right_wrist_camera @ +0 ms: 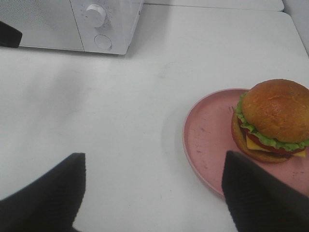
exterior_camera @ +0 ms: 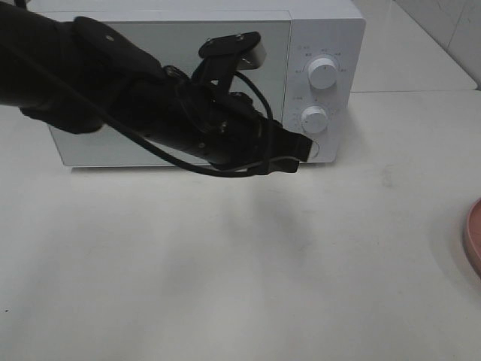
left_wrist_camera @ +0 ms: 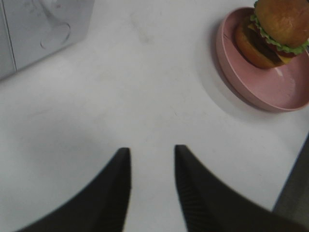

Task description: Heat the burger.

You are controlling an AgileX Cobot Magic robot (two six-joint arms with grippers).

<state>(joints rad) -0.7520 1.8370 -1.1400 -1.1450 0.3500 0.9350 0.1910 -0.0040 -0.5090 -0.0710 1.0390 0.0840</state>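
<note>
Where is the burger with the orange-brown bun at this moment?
The burger with the glossy orange-brown bun sits on the round pink plate on the white table, apart from the white microwave; the high view shows only the plate's edge at its right.

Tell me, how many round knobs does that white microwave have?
2, both on the microwave front's right panel: upper knob and lower knob right below it. The black arm could hide something further left.

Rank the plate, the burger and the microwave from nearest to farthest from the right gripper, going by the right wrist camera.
Measured from the right gripper:
1. Pink plate, its rim just beyond one fingertip.
2. Burger, sitting on the plate's far part.
3. Microwave, across the white table at the back.
</note>
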